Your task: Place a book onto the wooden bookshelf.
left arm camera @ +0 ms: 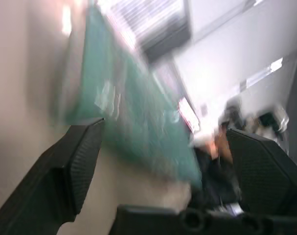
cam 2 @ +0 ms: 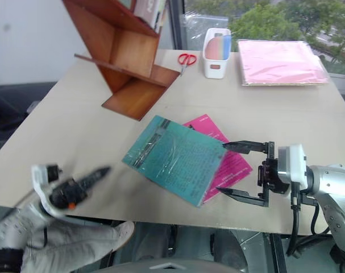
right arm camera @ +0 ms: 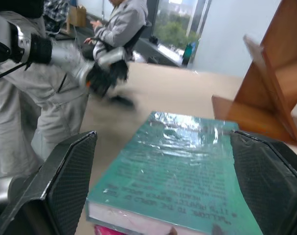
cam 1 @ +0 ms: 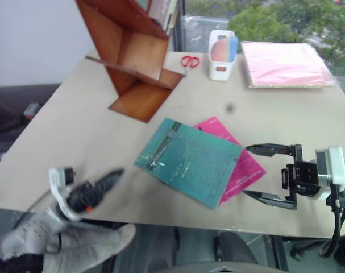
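Two books: one large teal-green glossy book (cam 1: 189, 161), one smaller magenta-pink book (cam 1: 240, 168). One reddish-brown wooden bookshelf (cam 1: 132, 54). One red-handled scissors (cam 1: 189, 61).

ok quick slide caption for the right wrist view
Open right end effector facing the teal book, wooden bookshelf beyond.

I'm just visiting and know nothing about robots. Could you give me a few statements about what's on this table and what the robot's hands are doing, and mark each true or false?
1. The teal book lies partly on top of the pink book. True.
2. The right hand is clamped on the teal book. False: its fingers are spread open beside the books, holding nothing.
3. The teal book already stands in the wooden bookshelf. False: it lies flat on the table, apart from the shelf.
4. Red-handled scissors lie next to the white holder. True.
5. The left hand holds the scissors. False: it is open and empty, near the table's front edge.
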Robot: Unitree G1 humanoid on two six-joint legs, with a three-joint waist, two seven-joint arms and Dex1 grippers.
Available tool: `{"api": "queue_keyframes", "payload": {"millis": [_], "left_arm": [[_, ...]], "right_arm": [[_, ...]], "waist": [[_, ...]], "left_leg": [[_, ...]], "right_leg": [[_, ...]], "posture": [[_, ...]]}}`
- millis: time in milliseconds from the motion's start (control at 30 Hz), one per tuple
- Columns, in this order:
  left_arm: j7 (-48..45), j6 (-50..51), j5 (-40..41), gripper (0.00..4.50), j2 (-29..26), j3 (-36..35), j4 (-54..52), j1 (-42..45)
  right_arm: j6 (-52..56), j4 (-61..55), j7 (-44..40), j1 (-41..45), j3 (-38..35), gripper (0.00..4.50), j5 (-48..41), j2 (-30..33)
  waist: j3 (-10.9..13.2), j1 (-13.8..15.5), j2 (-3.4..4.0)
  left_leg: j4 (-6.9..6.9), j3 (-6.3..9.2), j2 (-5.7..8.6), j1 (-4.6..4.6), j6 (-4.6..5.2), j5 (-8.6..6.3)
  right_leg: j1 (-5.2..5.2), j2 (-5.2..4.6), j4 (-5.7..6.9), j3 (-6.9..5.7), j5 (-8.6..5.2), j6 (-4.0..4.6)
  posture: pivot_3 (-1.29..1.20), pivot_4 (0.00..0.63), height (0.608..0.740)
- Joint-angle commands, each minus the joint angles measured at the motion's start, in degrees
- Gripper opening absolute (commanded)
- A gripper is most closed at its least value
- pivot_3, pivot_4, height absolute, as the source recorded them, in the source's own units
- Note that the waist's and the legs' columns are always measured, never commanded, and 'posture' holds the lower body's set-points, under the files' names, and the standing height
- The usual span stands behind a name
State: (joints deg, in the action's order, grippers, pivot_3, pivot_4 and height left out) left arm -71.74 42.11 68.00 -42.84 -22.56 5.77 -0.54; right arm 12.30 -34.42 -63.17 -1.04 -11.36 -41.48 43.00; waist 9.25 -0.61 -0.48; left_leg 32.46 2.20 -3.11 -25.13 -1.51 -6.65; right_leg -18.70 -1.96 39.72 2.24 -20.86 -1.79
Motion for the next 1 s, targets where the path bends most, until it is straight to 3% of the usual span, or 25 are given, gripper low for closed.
{"api": "queue_keyframes", "payload": {"millis": [33,133,233,400,500,600,767,933,1000], "left_arm": [[7.4,7.2,10.2,4.50,-2.3,-6.6,-7.3,4.3],[20.0,6.7,14.9,4.50,0.2,-8.9,-7.3,12.9],[34.3,0.5,7.3,4.50,5.2,-5.3,-12.0,21.9],[45.3,-7.7,-8.4,4.50,11.4,2.4,-18.3,27.4],[48.8,-10.1,-12.7,4.50,14.4,4.4,-21.1,27.7],[48.2,-6.6,-8.9,4.50,14.1,3.0,-23.0,25.4],[35.9,0.0,-1.3,4.50,6.1,-1.4,-26.2,14.9],[26.2,-2.0,-6.2,4.50,-0.9,-3.8,-23.8,7.1],[23.1,-2.7,-7.5,4.50,-3.2,-3.9,-24.0,6.7]], "right_arm": [[1.0,0.2,4.1,2.0,0.5,4.49,0.0,-1.7],[1.4,0.6,10.0,4.4,1.2,4.49,2.7,-4.3],[6.0,1.6,16.7,7.3,2.9,4.49,7.9,-3.5],[10.0,2.0,18.8,10.0,5.0,4.49,9.5,-2.5],[10.4,2.8,18.2,10.9,5.6,4.49,9.6,-2.7],[11.5,3.2,14.8,11.4,6.8,4.49,8.5,-1.2],[9.3,5.6,11.1,14.7,8.4,4.49,9.2,-1.4],[7.7,8.9,6.8,18.7,11.6,4.49,10.3,-1.8],[9.3,8.5,5.6,21.0,13.6,3.98,9.8,-2.0]], "waist": [[0.0,0.2,-0.07],[0.0,0.0,-0.13],[0.2,0.0,-0.29],[0.5,0.0,-0.69],[0.6,-0.1,-0.84],[0.6,-0.3,-0.87],[0.7,-0.7,-0.86],[0.8,-0.4,-0.78],[0.9,0.1,-0.76]], "left_leg": [[0.01,-0.09,0.06,-0.15,0.15,0.13],[0.00,-0.39,0.52,-0.41,0.38,-0.04],[0.05,-0.43,0.75,-0.74,0.37,-0.03],[0.06,-0.29,0.81,-0.75,0.26,0.03],[0.07,-0.33,0.85,-0.72,0.16,0.09],[0.07,-0.34,0.85,-0.73,0.10,0.12],[0.05,-0.38,0.77,-0.69,0.11,0.12],[0.05,-0.37,0.77,-0.60,0.20,0.06],[0.05,-0.31,0.78,-0.59,0.17,0.08]], "right_leg": [[-0.06,-0.06,-0.09,-0.03,0.09,-0.17],[-0.11,-0.06,-0.36,-0.03,0.20,-0.64],[-0.35,-0.01,-0.34,-0.19,0.16,-0.73],[-0.32,0.06,-0.24,-0.42,0.16,-0.73],[-0.28,0.06,-0.22,-0.37,0.17,-0.73],[-0.29,0.07,-0.21,-0.36,0.17,-0.73],[-0.32,0.13,-0.19,-0.30,0.16,-0.73],[-0.35,0.10,-0.03,-0.33,0.15,-0.70],[-0.34,0.07,0.02,-0.41,0.14,-0.70]], "posture": [[0.00,0.150,0.740],[0.00,0.150,0.740],[0.00,0.150,0.740],[0.00,0.150,0.740],[0.00,0.150,0.740],[0.00,0.150,0.740],[0.00,0.150,0.740],[0.00,0.150,0.740],[0.00,0.150,0.740]]}}
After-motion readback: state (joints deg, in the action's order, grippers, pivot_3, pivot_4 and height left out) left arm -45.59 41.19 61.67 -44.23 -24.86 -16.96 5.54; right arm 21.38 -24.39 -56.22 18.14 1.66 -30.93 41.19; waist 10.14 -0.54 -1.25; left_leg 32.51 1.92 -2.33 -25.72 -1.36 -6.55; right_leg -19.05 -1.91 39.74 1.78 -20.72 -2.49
